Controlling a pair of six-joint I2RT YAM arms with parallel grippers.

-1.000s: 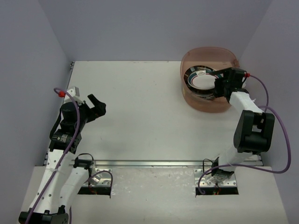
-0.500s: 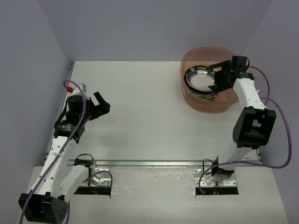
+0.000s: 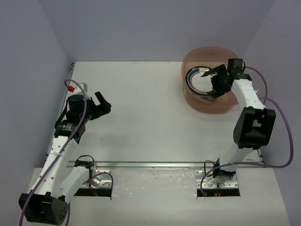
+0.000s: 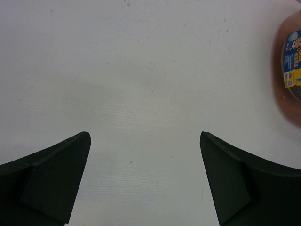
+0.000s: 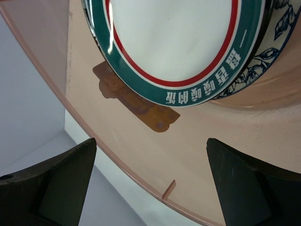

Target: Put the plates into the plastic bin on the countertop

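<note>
White flat countertop, with a metal rail on the side nearer than the translucent pinkish-brown plastic bin. Left gripper: black fingers spread wide, holding nothing, over bare surface well left of the bin. Right gripper: fingers apart, nothing between them, inside the bin just over the stacked round plates. Top plate is white with a green-and-red rim. A blue floral plate peeks out from beneath it.

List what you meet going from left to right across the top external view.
left end effector → countertop → plastic bin → purple cable. The plates and the right end effector overlap the bin, so they are left out.
</note>
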